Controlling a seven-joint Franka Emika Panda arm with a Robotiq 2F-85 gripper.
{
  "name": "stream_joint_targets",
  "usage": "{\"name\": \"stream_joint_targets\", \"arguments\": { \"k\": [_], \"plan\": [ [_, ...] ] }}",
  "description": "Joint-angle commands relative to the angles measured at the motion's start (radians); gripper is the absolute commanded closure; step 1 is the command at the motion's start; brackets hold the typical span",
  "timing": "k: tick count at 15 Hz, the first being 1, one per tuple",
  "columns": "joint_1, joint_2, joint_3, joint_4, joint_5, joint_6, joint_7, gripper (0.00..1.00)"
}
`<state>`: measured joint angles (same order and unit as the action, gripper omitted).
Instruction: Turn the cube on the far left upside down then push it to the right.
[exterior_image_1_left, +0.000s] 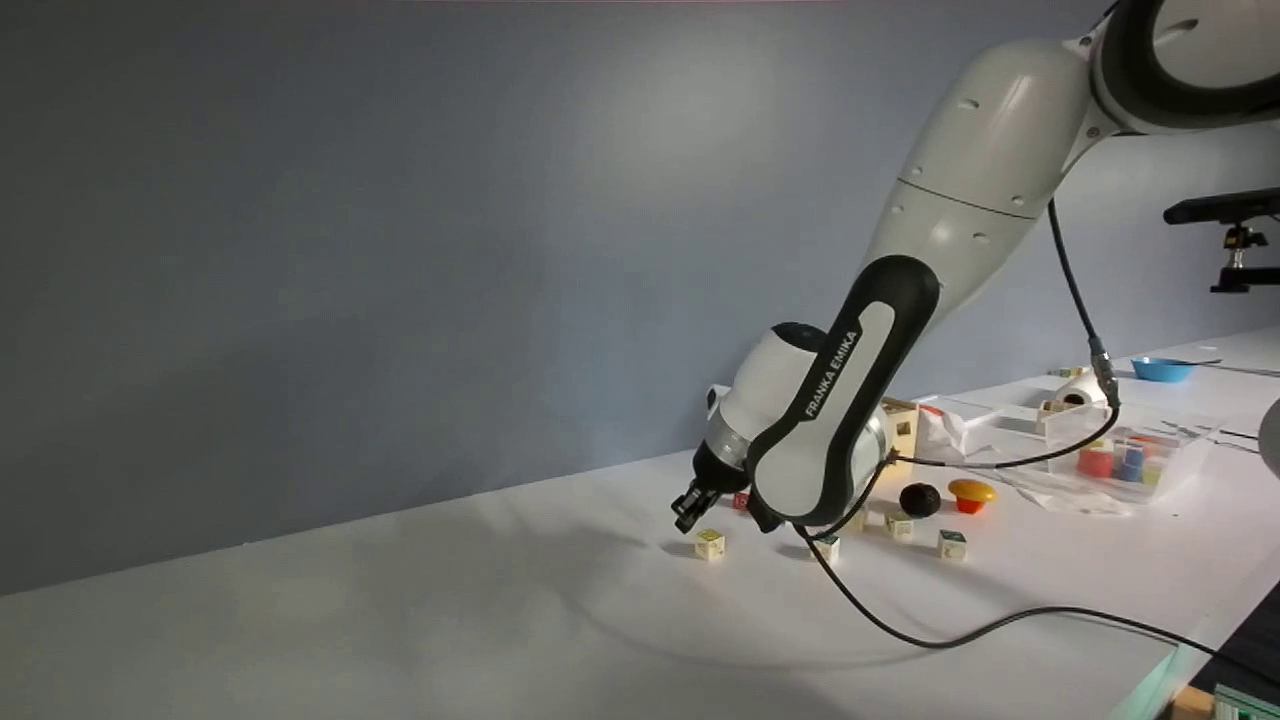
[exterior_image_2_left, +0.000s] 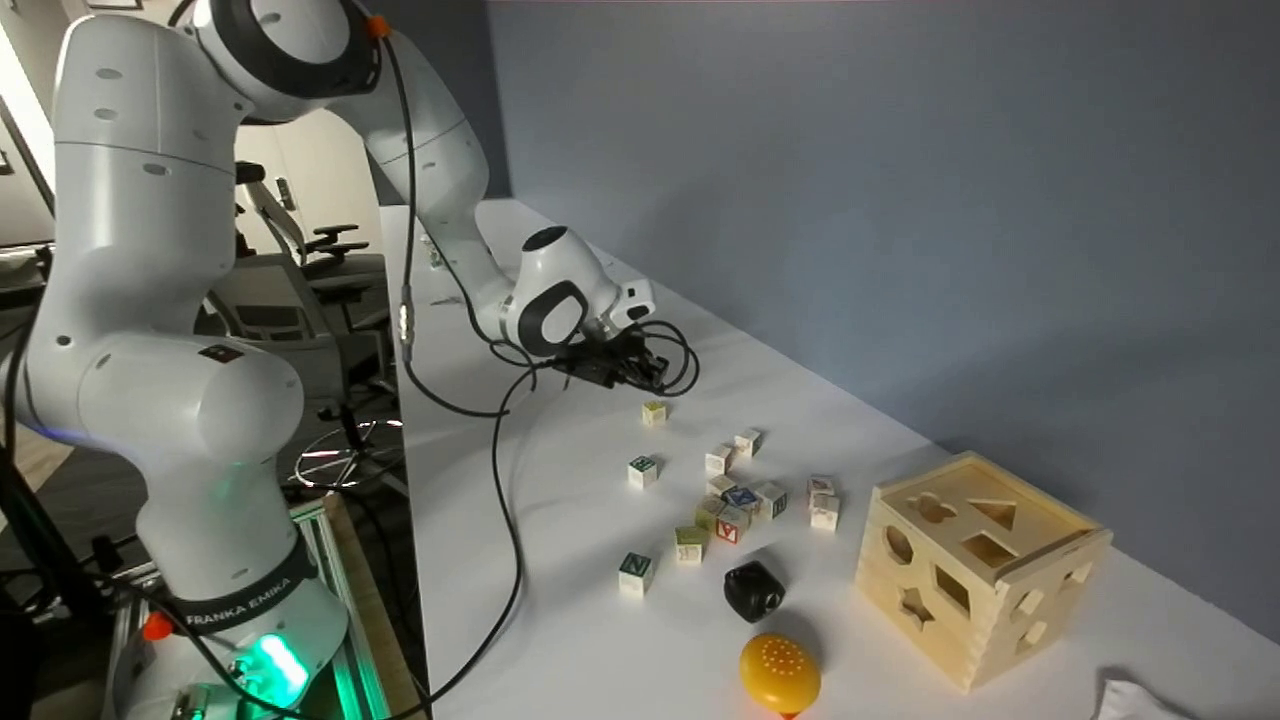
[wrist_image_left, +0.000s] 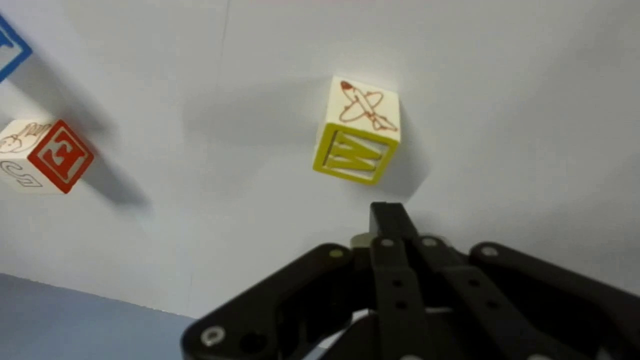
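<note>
The pale cream cube (exterior_image_1_left: 710, 545) stands alone on the white table at the far left of the cubes in an exterior view; it also shows in another exterior view (exterior_image_2_left: 654, 413). In the wrist view the cube (wrist_image_left: 364, 107) shows a yellow-framed W face and a cream face with a red airplane drawing. My gripper (wrist_image_left: 392, 220) is shut and empty, its fingertips close to the cube's W side with a gap between. In an exterior view the gripper (exterior_image_1_left: 688, 511) is just above and left of the cube. The cube's underside is hidden.
A red-faced cube (wrist_image_left: 62, 156) and a blue-faced cube (wrist_image_left: 11, 50) lie nearby. Several more cubes (exterior_image_2_left: 730, 523), a black round piece (exterior_image_2_left: 753, 591), a yellow-topped piece (exterior_image_2_left: 780, 673) and the large wooden box (exterior_image_2_left: 975, 580) stand farther off. A wall (exterior_image_1_left: 400, 300) runs along the table's back.
</note>
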<state>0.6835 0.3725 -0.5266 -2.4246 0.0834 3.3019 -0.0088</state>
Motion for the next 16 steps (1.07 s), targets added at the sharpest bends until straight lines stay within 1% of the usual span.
{"name": "stream_joint_targets", "arguments": {
  "k": [1,3,6,11,12,14,16],
  "plan": [
    [0.127,0.046,-0.125,0.013,0.022,-0.028,-0.002,1.00],
    [0.179,0.044,-0.182,0.004,0.013,-0.069,-0.003,1.00],
    [0.243,0.057,-0.244,0.004,0.003,-0.116,0.006,1.00],
    [0.281,0.023,-0.277,-0.012,-0.027,-0.203,-0.024,1.00],
    [0.296,0.025,-0.295,-0.014,-0.034,-0.219,-0.030,1.00],
    [0.344,0.046,-0.356,-0.017,-0.049,-0.252,-0.035,1.00],
    [0.377,0.044,-0.407,-0.023,-0.067,-0.296,-0.051,1.00]
  ]
}}
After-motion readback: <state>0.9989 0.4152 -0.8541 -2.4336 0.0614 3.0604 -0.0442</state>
